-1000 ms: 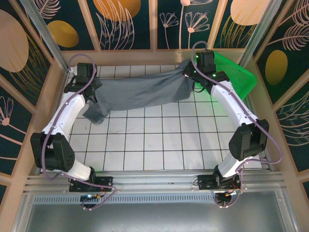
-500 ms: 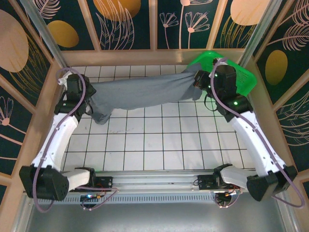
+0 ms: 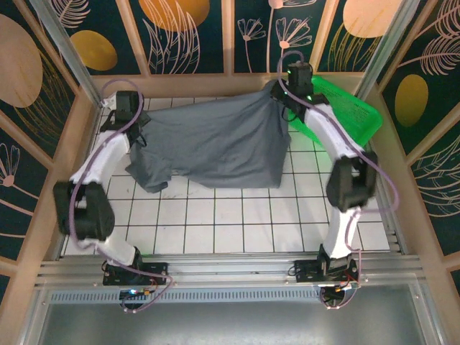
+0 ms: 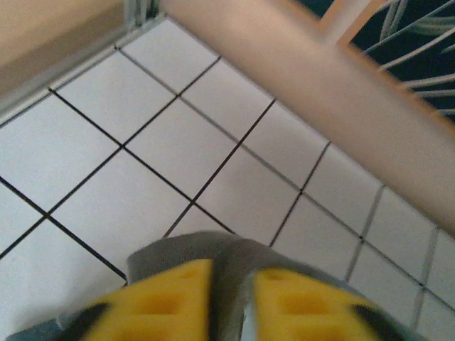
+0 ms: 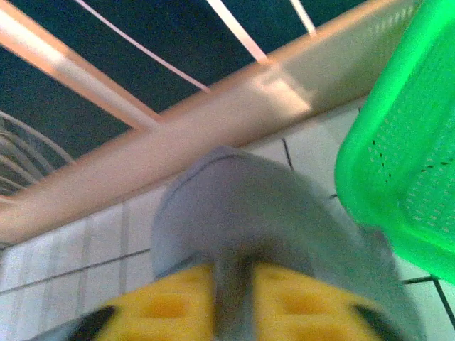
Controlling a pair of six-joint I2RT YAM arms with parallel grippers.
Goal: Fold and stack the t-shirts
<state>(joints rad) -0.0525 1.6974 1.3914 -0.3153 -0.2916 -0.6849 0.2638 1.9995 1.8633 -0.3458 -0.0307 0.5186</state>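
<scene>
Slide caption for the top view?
Left gripper and right gripper hold a grey t-shirt spread over the tiled table, green basket at right.

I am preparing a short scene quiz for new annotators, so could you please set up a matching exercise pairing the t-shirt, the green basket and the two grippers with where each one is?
Things:
1. t-shirt
2. green basket
3. left gripper
4. right gripper

Places:
A. in the far right corner
B. at the t-shirt's far-right corner, beside the basket
C. spread between the two arms, over the far tiles
D. at the t-shirt's far-left corner

Pairs: 1-C, 2-A, 3-D, 4-B.
</scene>
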